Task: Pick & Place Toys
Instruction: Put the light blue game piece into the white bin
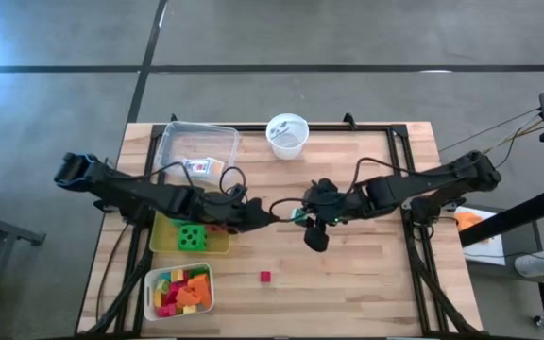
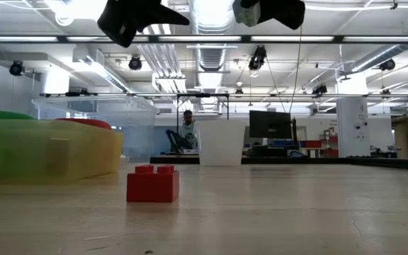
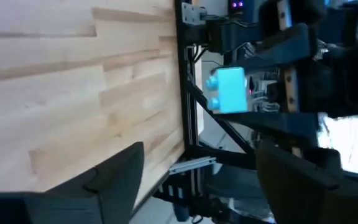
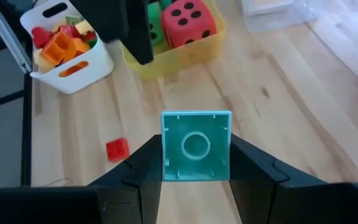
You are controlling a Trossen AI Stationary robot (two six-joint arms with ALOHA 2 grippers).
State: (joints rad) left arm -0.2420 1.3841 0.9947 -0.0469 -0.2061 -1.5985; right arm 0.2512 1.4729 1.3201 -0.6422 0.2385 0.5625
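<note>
The right gripper (image 4: 196, 180) hangs above the middle of the pale wooden surface (image 1: 366, 283), its fingers clamped on the two sides of a small teal plastic block (image 4: 196, 146). The block's hollow underside faces the wrist camera, so its studs point away from the arm, towards the left gripper (image 1: 267, 213), which sits just beside it over the centre of the surface. In the left wrist view the same block shows studs-first between the two dark fingers (image 3: 114, 180), which stand wide apart and do not touch it. This looks like a hand-over in mid-air, with the block now carried by the right arm alone and the left fingers spread to take it.

A small red plastic brick (image 1: 265, 277) lies alone on the bare wood nearer the front edge, probably the next to be collected. Behind the left gripper stands the yellow translucent tray (image 1: 163, 241), holding a green foam die (image 1: 192, 236) and a red foam die (image 4: 191, 22). The white slotted bin (image 1: 149, 288) at the front left is heaped with red, orange and green blocks, so it seems the likely home for the teal one.
</note>
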